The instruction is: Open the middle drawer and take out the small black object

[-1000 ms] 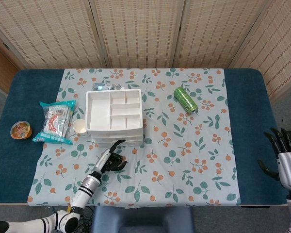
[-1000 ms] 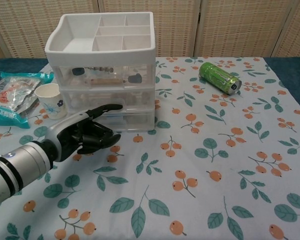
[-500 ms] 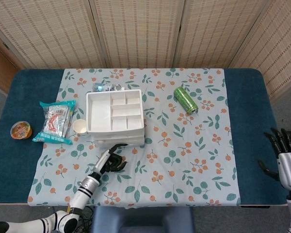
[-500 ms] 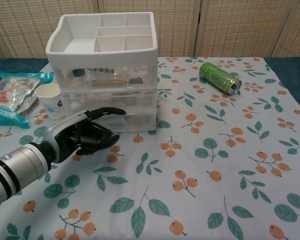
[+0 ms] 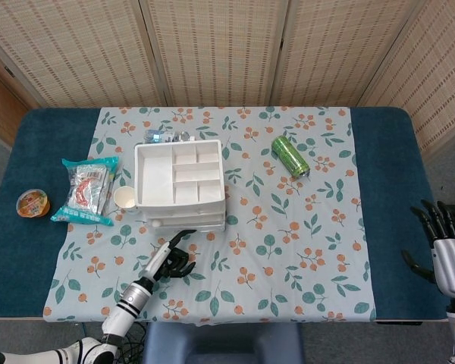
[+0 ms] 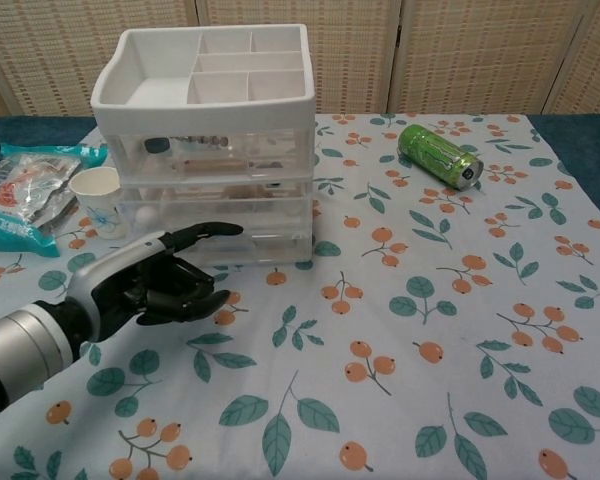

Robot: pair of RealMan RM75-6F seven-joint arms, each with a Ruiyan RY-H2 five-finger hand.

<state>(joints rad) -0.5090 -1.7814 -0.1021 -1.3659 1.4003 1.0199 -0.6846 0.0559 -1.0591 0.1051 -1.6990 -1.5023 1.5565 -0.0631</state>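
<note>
Fingers (image 6: pixel 205 232) of the left hand (image 6: pixel 145 283) curl, holding nothing, just before the drawer unit (image 6: pixel 215 140). Hooking the bottom drawer by mistake looks likely; a hard tug could drag the whole unit.

the drawer unit (image 6: pixel 205 140) stands mid-cloth with its front facing the robot, and the stretch of tablecloth (image 6: pixel 400 330) before it is bare apart from the left hand (image 6: pixel 155 285), which sits just short of the lowest drawer. a paper cup (image 6: pixel 99 200) crowds the unit's left side, with a snack bag (image 5: pixel 87 189) beyond. to the right, open cloth runs to the green can (image 6: pixel 438 155), well apart.
</note>
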